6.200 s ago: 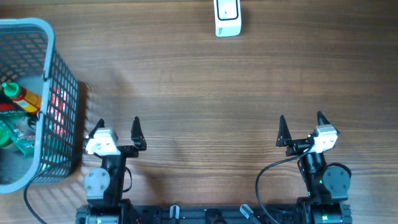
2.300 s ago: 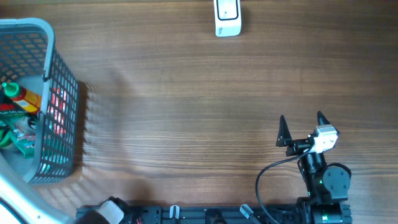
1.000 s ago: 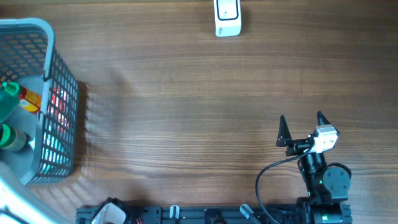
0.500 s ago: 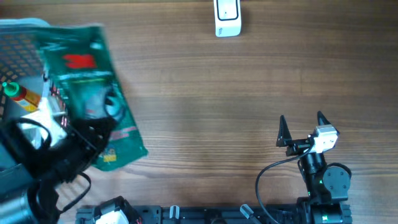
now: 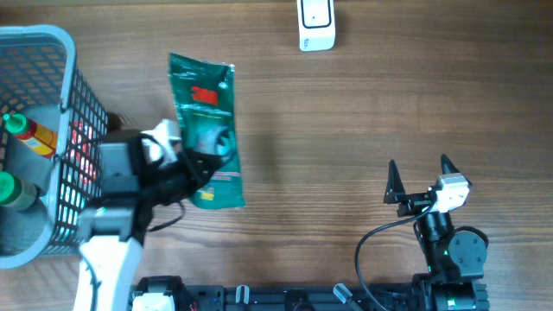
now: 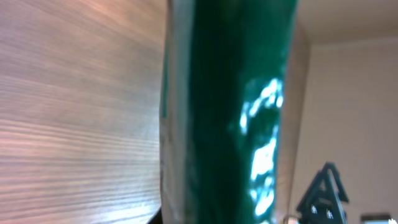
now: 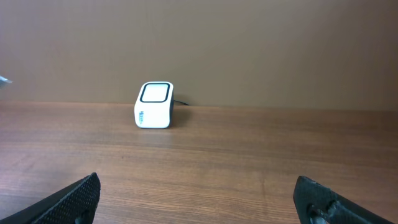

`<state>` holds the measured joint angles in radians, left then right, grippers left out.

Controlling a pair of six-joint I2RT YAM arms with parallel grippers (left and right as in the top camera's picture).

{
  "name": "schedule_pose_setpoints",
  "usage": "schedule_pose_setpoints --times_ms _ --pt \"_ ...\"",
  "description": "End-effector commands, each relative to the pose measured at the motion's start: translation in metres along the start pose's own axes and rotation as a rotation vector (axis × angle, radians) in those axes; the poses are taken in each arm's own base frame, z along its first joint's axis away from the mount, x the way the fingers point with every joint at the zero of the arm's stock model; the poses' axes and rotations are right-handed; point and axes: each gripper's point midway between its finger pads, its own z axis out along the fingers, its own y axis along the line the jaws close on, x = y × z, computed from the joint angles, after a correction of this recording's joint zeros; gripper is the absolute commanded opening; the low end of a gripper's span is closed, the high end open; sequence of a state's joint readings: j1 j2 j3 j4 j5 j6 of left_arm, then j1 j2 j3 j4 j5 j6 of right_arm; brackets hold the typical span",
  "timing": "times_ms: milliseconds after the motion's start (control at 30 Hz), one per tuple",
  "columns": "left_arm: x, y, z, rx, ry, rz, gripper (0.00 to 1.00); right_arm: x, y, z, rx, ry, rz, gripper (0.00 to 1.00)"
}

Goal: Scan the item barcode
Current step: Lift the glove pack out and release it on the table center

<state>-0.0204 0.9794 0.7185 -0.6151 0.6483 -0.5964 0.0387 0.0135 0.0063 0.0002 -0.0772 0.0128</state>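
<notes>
The wooden table [image 5: 363, 104] carries a white barcode scanner [image 5: 316, 24] at its far edge. A grey mesh basket [image 5: 85, 130] holding bottles [image 5: 24, 131] stands far to the left of the scanner. The green packet [image 5: 206, 112] is held above the table, left of the scanner and well apart from it, nearer the robot. The left gripper [image 5: 188, 164] is clamped on the packet's middle. The right gripper [image 5: 419, 177], right of the scanner near the robot's base, has its jaws spread wide, holding nothing.
</notes>
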Motion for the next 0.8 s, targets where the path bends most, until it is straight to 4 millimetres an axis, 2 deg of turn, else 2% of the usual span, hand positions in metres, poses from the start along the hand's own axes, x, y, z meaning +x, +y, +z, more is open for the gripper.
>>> schedule_pose_setpoints --times_ms 0,100,167,267,333,367,400,433,467,500,533,600,667,733,767 --pt "0.017 -0.003 0.046 0.045 0.074 -0.041 0.04 -0.002 -0.001 -0.001 0.003 -0.011 -0.011 1.00" --pt "0.020 0.006 0.083 -0.052 0.051 -0.022 0.09 -0.002 -0.001 -0.001 0.003 -0.011 -0.011 1.00" --pt "0.026 0.027 0.104 -0.177 0.028 -0.088 0.10 -0.002 -0.001 -0.001 0.003 -0.011 -0.011 1.00" --pt "0.041 0.051 0.123 -0.295 0.032 -0.182 0.11 -0.002 -0.001 -0.001 0.003 -0.011 -0.010 1.00" --pt "0.054 0.054 0.137 -0.313 0.061 -0.226 0.11 -0.002 -0.001 -0.001 0.003 -0.011 -0.011 1.00" --pt "0.059 0.051 0.141 -0.303 0.075 -0.237 0.18 -0.002 -0.001 -0.001 0.003 -0.011 -0.011 1.00" --pt "0.064 0.042 0.144 -0.263 0.103 -0.228 0.37 -0.002 -0.001 -0.001 0.003 -0.011 -0.011 1.00" --pt "0.067 0.030 0.146 -0.212 0.130 -0.219 0.67 -0.002 -0.001 -0.001 0.003 -0.011 -0.011 1.00" --pt "0.067 0.019 0.146 -0.169 0.145 -0.203 0.84 -0.002 -0.001 -0.001 0.003 -0.011 -0.011 1.00" --pt "0.065 0.006 0.145 -0.124 0.154 -0.179 0.95 -0.002 -0.001 -0.001 0.003 -0.011 -0.011 1.00" --pt "0.061 -0.007 0.142 -0.087 0.153 -0.145 0.99 -0.002 -0.001 -0.001 0.003 -0.011 -0.011 1.00" --pt "0.049 -0.040 0.128 -0.015 0.131 -0.037 1.00 -0.002 -0.001 -0.001 0.003 -0.011 -0.011 1.00" --pt "0.034 -0.059 0.109 -0.024 0.078 0.033 1.00 -0.002 -0.001 -0.001 0.003 -0.011 -0.011 1.00" --pt "0.018 -0.070 0.086 -0.082 0.006 0.086 1.00 -0.002 -0.001 -0.001 0.003 -0.011 -0.011 1.00" --pt "0.004 -0.074 0.065 -0.151 -0.060 0.128 0.99 -0.002 -0.001 -0.001 0.003 -0.011 -0.011 1.00"
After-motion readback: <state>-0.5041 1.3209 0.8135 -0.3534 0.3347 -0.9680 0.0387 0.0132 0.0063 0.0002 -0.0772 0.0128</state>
